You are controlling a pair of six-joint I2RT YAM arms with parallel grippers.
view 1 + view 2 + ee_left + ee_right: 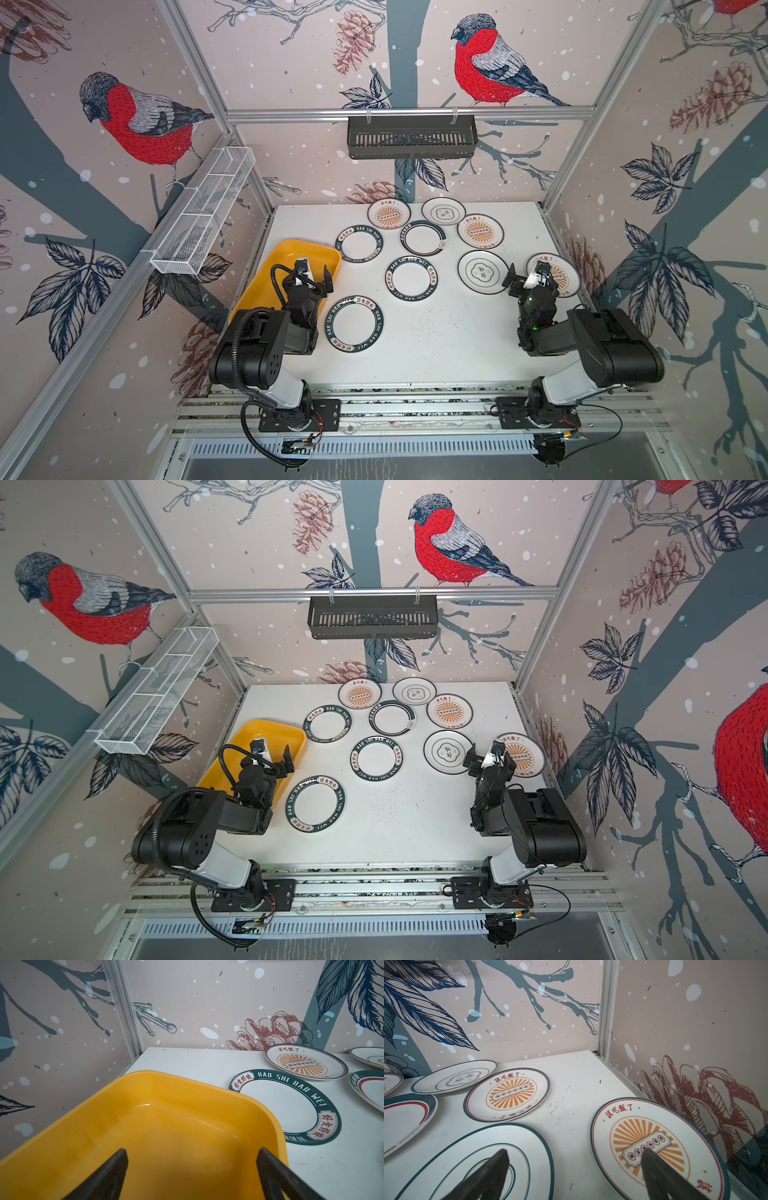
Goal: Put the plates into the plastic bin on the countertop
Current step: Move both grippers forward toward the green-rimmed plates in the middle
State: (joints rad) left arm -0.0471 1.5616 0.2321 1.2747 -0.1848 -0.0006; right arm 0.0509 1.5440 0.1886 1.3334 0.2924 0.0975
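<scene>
Several round white plates lie flat and apart on the countertop point(436, 349). They include a green-lettered plate point(353, 323) near my left arm, another point(411, 277) in the middle, an emblem plate point(483, 272) and a sunburst plate point(559, 276) at the right edge. The plastic bin point(286, 257), yellow and empty, sits at the left. My left gripper point(315, 272) hangs open above the bin's right part point(166, 1126), holding nothing. My right gripper point(525, 272) is open above the gap between the emblem plate point(446, 1167) and the sunburst plate point(623, 1126).
A black slatted basket point(411, 137) hangs on the back rail and a white wire-mesh basket point(203, 212) on the left rail. Patterned walls close in the table on three sides. More plates point(389, 214) crowd the back edge.
</scene>
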